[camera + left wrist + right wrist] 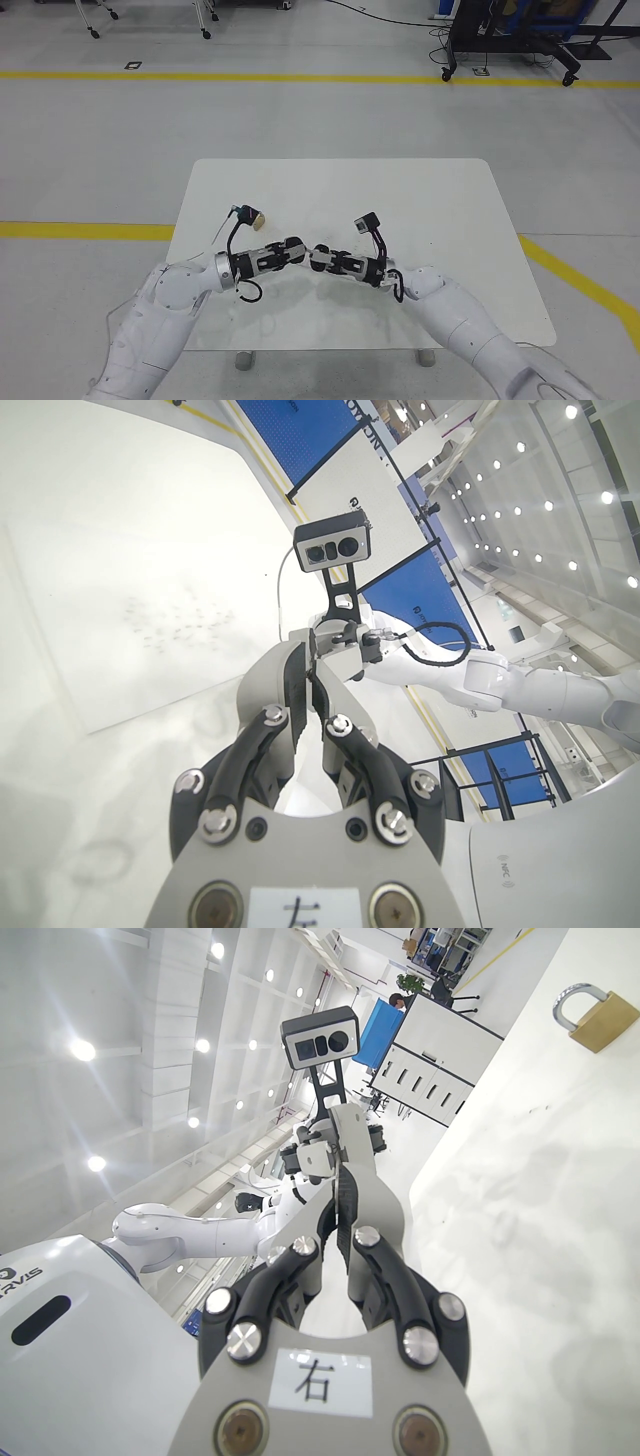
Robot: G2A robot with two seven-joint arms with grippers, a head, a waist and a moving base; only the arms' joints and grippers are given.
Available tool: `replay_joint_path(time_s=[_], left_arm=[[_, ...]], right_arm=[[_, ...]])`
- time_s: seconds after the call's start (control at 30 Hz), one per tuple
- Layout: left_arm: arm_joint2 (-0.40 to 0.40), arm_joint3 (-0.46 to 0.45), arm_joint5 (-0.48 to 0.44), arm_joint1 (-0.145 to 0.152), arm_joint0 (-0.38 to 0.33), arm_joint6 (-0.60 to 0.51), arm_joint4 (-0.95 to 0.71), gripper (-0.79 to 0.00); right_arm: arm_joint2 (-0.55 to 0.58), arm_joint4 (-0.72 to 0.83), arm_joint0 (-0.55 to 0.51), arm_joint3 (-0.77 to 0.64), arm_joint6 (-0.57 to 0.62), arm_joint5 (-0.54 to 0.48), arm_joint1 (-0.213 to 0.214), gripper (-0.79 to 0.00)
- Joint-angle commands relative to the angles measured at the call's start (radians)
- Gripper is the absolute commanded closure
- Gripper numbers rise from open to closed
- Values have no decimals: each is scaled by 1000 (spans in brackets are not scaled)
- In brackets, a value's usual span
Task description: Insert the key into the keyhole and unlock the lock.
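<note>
The gold metal padlock with the silver loop [256,218] lies flat on the white tabletop [450,200]. It is in the left part, about halfway between the far edge and the near edge. Its loop is pushed in, so I think it is locked. Nothing holds it. It is well apart from both my claws, so it could slide if I poke it with a key.

My left claw [311,672] hangs over the middle of the tabletop, a bit closer to the near edge. Its two grey fingers [265,685] are squeezed narrow, and the black pads meet at the tips.

My right claw [341,1165] is just beside it and points straight at it, tip to tip. It is squeezed narrow too, pads together.

I think my claws meet like this to pass something tiny from one to the other, and that may be the key. There is a small dark bit where the tips meet, but I cannot tell if it is the key. I cannot say which claw has it.

The key is not in the keyhole yet. Next, I think one claw must hold the padlock steady while the other brings the key.
</note>
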Motion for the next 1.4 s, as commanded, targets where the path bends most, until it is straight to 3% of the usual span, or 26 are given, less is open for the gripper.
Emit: replay_joint_path(time_s=[0.0, 0.03, 0.07, 0.23, 0.37, 0.4, 0.5, 0.63, 0.73, 1.03, 1.1, 1.17, 1.23, 1.37], left_arm=[[2, -1, 6, 1, -1, 3, 1, -317], [3, 0, 11, 1, -1, 4, 0, -723], [3, 5, 24, 2, -1, 9, 1, -785], [-7, 21, 79, 2, -12, 84, 34, -785], [-17, 9, 140, 5, -14, 184, 189, -785], [-26, 6, 155, 10, -28, 205, 310, -785], [-29, -6, 187, 15, -44, 253, 469, -785], [-8, 2, 150, 24, -88, 282, 738, -785], [23, 47, 127, 27, -134, 313, 930, -785], [154, 292, 79, -7, -284, 375, 1036, -785], [184, 327, 77, -17, -315, 390, 1050, -699], [212, 359, 75, -25, -339, 397, 1079, -529], [233, 386, 81, -32, -357, 405, 1109, -416], [256, 414, 79, -40, -377, 419, 1140, -360]], right_arm=[[4, -4, 0, 0, 1, -1, -1, 0], [6, -8, -1, 1, -2, -4, -1, 0], [8, -14, -1, 2, -6, -7, -2, 0], [27, -39, -2, 12, -34, -25, -2, 0], [47, -60, -7, 14, -59, -43, 1, 0], [55, -65, -8, 12, -65, -48, 2, 0], [79, -80, -14, -5, -83, -63, 8, 0], [119, -97, -36, -35, -105, -84, 20, 0], [150, -115, -53, -59, -129, -96, 29, 0], [172, -125, -65, -76, -153, -106, 34, 0], [172, -125, -65, -76, -153, -106, 34, 0], [172, -125, -65, -76, -153, -106, 34, 0], [172, -125, -65, -76, -153, -106, 34, 0], [172, -125, -65, -76, -153, -106, 34, 0]])
